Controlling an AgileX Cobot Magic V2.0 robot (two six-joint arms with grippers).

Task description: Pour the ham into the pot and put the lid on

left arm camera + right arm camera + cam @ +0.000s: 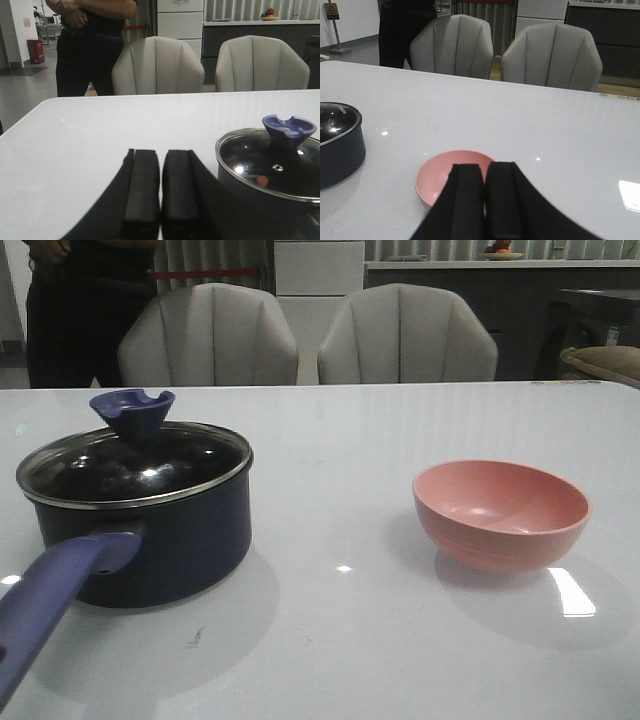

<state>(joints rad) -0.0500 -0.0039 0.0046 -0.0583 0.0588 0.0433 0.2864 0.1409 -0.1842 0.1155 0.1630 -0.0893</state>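
Lid sat on the pot at left of the front frame, one ham slice visible beneath; pink bowl at right. My left claw and right claw were closed, holding nothing.

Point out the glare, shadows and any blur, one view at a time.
Front view: bright patches on the table, a highlight on the lid, soft shadows beside the pot and bowl. Left wrist view: glints on the lid, and the near claw is dark. Right wrist view: a bright patch on the table, claw slightly soft.
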